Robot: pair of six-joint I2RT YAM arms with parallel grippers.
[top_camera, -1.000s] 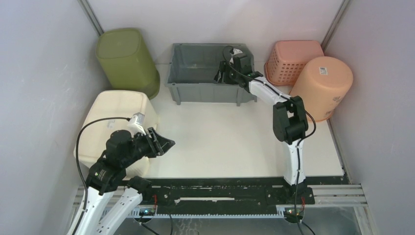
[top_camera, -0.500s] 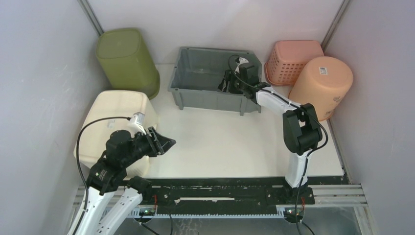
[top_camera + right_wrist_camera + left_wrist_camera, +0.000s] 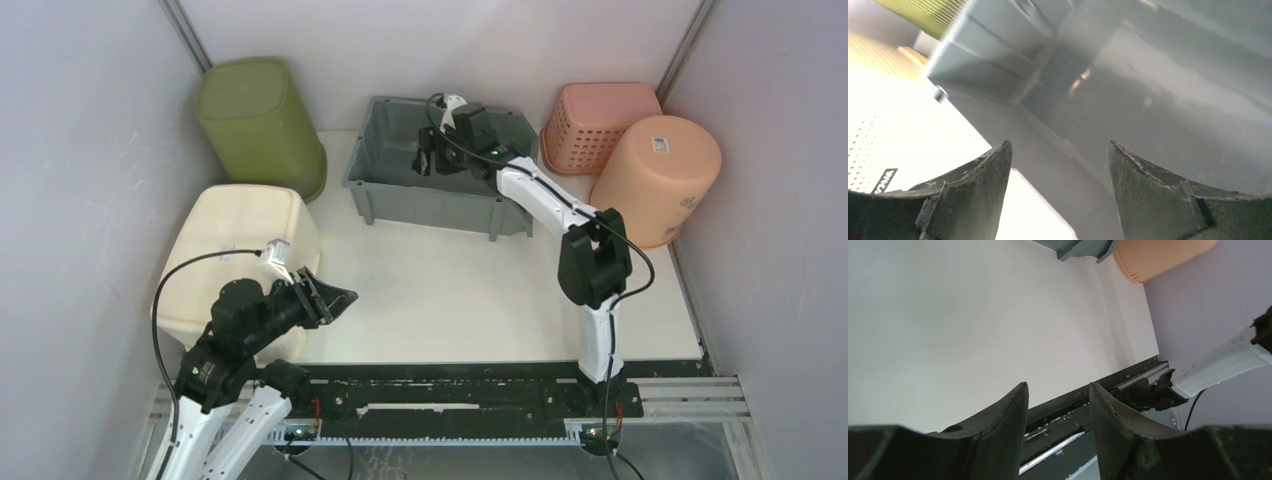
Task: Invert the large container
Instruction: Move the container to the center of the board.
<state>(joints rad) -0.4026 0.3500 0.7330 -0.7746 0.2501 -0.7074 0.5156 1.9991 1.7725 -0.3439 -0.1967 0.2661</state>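
Container point(image 3: 385, 150) gray, upright, its walls around right gripper point(image 3: 425, 160) | right gripper jaws apart, gripping nothing | left gripper point(image 3: 340, 297) jaws apart, empty, container far ahead of it

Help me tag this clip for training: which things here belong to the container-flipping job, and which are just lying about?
In the job: grey bin; right hand, open inside it.
Lying about: green bin; cream tub; pink basket; orange bucket; left hand, open and empty.
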